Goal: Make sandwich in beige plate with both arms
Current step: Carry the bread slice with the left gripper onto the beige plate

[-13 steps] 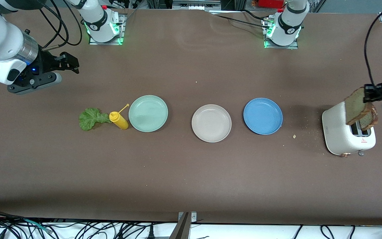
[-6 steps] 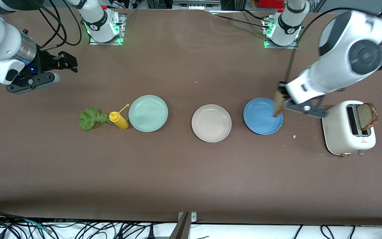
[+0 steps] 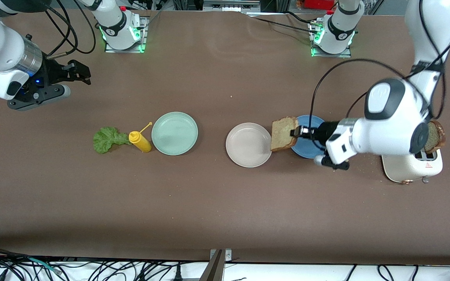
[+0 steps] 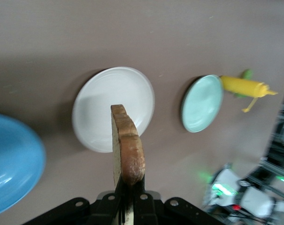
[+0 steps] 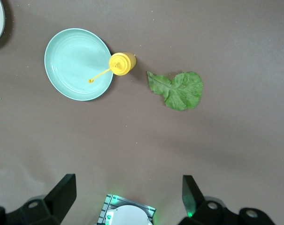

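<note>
Since the earlier frame the left gripper (image 3: 297,132) has carried its bread slice (image 3: 283,134) from over the blue plate (image 3: 308,150) to the gap between that plate and the beige plate (image 3: 248,144), and the arm has swung low in front of the toaster (image 3: 410,168).

The fingers (image 4: 142,197) are clenched on the slice by one crust edge, so it stands on edge in the air, its free end reaching over the rim of the beige plate. The left wrist view shows the slice thin-side on, with that empty plate right under its tip.

To do this step well, I judge that the gripper should travel a little more toward the plate's centre, roll the slice flat and lower it before letting go; dropped from an upright hold, it may tip off the low rim. A second bread slice (image 3: 433,137) waits in the toaster slot.

The right gripper (image 3: 77,72), fingers spread and holding nothing, waits high over the right arm's end of the table. Its wrist view looks down on the lettuce leaf (image 5: 177,90), the yellow mustard bottle (image 5: 121,63) and the mint green plate (image 5: 71,51), which sit in a row well apart from the beige plate.
</note>
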`<state>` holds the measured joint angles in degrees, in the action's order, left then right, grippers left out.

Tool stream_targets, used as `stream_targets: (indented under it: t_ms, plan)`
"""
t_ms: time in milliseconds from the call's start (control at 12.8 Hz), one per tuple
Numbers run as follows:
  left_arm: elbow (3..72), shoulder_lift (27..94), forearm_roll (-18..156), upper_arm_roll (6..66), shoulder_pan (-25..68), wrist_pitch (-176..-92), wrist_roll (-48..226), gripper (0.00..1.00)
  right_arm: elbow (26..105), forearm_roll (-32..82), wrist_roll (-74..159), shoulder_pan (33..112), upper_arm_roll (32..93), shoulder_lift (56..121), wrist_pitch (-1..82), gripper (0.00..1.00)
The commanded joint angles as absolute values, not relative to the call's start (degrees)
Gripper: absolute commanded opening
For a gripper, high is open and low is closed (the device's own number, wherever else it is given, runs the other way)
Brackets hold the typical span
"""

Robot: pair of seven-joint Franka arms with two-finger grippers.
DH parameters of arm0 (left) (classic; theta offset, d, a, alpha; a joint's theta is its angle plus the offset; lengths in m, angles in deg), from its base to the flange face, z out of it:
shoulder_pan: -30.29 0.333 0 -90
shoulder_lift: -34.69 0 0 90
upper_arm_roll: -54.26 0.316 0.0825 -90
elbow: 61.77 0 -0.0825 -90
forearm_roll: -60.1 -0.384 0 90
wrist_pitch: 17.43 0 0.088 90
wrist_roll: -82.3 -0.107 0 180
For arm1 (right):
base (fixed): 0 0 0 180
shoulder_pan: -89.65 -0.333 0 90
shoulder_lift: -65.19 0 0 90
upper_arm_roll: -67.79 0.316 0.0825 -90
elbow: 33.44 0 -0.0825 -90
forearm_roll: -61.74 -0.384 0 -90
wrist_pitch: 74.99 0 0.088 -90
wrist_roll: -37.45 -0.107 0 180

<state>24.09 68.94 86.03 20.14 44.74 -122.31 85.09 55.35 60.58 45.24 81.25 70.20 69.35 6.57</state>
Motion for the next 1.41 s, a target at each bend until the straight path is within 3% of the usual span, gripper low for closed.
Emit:
stream_targets:
  t_ms: [0, 392, 1332]
  plan:
    - [21.0, 76.7, 91.8, 19.9, 44.2, -122.7, 74.5, 0.0, 54.9, 60.3, 46.6, 81.6, 69.6, 69.0, 5.4, 1.0]
    - [21.8, 84.6, 93.3, 19.9, 41.9, -130.7, 57.0, 0.0, 54.9, 60.2, 47.3, 81.6, 68.5, 69.0, 3.1, 1.0]
    - [25.8, 87.1, 94.8, 20.1, 38.5, -138.5, 54.4, 0.0, 54.9, 57.3, 50.7, 81.6, 66.0, 69.1, 1.6, 1.0]
